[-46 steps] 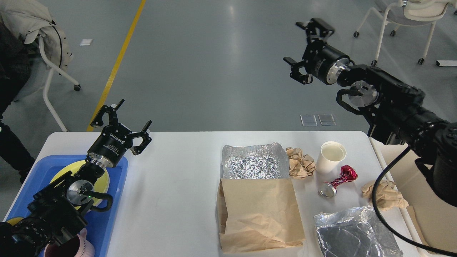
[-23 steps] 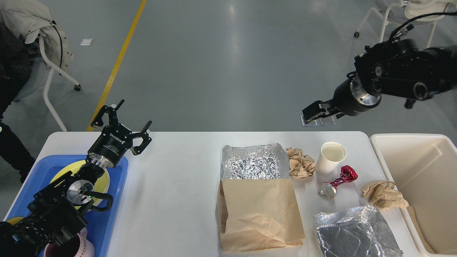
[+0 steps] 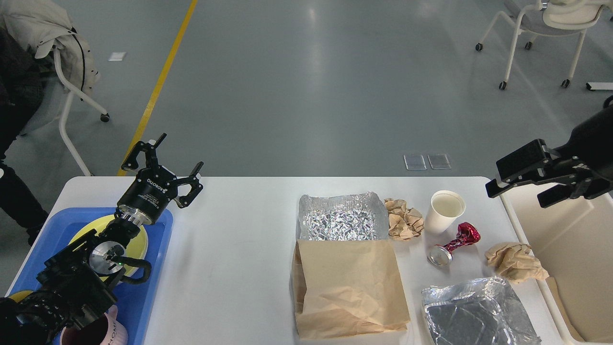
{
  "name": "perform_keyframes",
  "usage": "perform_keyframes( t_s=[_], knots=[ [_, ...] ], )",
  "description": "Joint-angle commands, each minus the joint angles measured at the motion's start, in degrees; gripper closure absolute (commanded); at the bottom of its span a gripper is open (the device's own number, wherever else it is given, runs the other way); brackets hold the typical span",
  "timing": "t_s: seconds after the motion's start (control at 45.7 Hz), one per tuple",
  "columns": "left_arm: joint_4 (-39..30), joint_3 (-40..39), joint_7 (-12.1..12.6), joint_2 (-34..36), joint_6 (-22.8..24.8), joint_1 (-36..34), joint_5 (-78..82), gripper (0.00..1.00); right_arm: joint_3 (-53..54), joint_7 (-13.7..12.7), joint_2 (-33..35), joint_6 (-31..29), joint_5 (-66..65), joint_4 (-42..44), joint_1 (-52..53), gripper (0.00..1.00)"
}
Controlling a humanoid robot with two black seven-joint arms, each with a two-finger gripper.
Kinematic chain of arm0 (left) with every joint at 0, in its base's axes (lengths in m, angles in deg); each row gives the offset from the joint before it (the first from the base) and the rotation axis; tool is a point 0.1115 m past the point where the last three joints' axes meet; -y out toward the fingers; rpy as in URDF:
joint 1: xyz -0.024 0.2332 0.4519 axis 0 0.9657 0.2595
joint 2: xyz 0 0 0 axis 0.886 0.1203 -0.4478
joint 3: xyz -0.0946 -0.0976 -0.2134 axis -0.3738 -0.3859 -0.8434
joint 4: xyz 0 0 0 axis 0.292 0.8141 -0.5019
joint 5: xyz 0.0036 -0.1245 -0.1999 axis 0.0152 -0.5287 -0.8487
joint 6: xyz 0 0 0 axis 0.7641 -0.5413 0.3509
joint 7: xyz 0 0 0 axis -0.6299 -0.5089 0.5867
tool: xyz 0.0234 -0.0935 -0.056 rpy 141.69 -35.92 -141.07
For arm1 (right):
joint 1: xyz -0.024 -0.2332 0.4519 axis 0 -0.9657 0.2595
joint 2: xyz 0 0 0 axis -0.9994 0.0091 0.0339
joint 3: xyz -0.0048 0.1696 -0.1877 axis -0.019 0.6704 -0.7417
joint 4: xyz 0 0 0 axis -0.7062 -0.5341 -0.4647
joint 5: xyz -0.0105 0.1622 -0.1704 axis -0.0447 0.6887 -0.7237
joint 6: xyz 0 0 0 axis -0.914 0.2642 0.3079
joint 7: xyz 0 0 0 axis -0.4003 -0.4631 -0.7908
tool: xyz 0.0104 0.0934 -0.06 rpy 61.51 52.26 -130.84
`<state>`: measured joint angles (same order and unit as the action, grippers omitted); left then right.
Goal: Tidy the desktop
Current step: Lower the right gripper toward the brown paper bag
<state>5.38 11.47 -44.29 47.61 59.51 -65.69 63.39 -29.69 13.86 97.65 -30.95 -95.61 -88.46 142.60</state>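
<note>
Littering the white tabletop toward its right edge: foil, brown paper, a cup. Left gripper gapes empty; right gripper likewise spread.

Seen from the head, high and fairly near, looking forward and down across the desktop, grey floor beyond; arms entering from the lower left and the right edge. Single view only.

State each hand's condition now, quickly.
Left hand: open, holding nothing.
Right hand: open, holding nothing.
</note>
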Motion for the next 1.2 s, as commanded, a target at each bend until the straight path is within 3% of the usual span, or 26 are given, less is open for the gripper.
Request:
perform_keyframes(
  t_s=[0.0,0.11,0.219,0.372,0.46,0.635,0.986,1.183],
  knots=[
    [0.0,0.0,0.0,-0.01,-0.01,0.01,0.0,0.0,-0.12,-0.54,0.88,0.19,2.8,0.01,-0.22,0.0],
    [0.0,0.0,0.0,-0.01,-0.01,0.01,0.0,0.0,-0.03,-1.24,-0.08,2.46,2.1,0.01,-2.68,0.0],
    [0.0,0.0,0.0,-0.01,-0.01,0.01,0.0,0.0,-0.64,-3.0,-1.67,10.19,-4.91,0.01,-8.65,0.0],
    [0.0,0.0,0.0,-0.09,-0.01,0.01,0.0,0.0,-2.58,-3.27,-1.49,18.72,-18.46,1.59,-23.06,0.0],
    [0.0,0.0,0.0,-0.01,-0.01,0.01,0.0,0.0,-2.4,-3.44,-1.4,26.19,-18.82,5.62,-34.65,0.0],
    [0.0,0.0,0.0,-0.01,-0.01,0.01,0.0,0.0,0.05,-3.44,-2.45,35.25,-18.56,13.8,-48.9,0.0],
    [0.0,0.0,0.0,-0.01,0.08,0.01,0.0,0.0,5.77,-3.35,-4.48,41.4,-16.01,17.32,-59.02,0.0],
    [0.0,0.0,0.0,-0.01,0.08,0.01,0.0,0.0,7.52,-3.18,-4.3,41.32,-15.22,16.53,-57.18,0.0]
  ],
)
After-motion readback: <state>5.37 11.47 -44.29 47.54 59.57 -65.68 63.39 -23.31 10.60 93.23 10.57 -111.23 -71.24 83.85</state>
